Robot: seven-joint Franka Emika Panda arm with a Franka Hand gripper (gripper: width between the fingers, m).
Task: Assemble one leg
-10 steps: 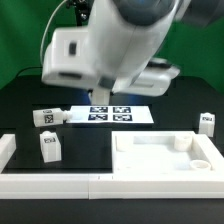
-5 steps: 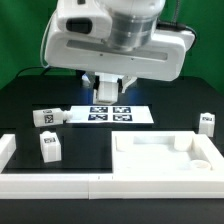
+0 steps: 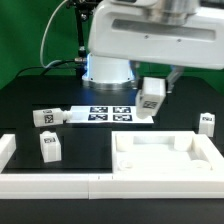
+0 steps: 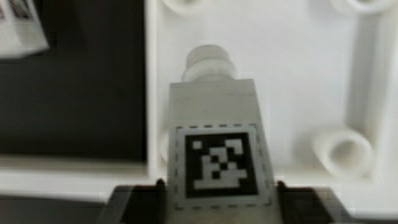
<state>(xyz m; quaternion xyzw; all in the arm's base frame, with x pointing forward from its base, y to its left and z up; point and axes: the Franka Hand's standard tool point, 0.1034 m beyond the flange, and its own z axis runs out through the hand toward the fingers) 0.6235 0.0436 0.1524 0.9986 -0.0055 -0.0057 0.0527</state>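
My gripper (image 4: 217, 196) is shut on a leg (image 4: 217, 128), a white stubby block with a square tag on its face and a peg at its far end. In the exterior view the held leg (image 3: 152, 97) hangs tilted in the air above the right end of the marker board (image 3: 100, 113), just behind the tabletop (image 3: 150, 160). In the wrist view the leg's peg points at the white tabletop (image 4: 285, 50), beside a round corner socket (image 4: 338, 150). Three more legs are on the table: two at the exterior view's left (image 3: 47, 117) (image 3: 50, 146) and one at its right (image 3: 206, 122).
A low white wall (image 3: 60, 184) runs along the table's near edge. The arm's large white body (image 3: 150, 40) fills the upper part of the exterior view. A loose leg shows at the wrist view's edge (image 4: 18, 30).
The arm has turned and carried the leg from above the marker board's middle toward the exterior view's right, nearer the tabletop. The leg is now tilted and in plain sight.
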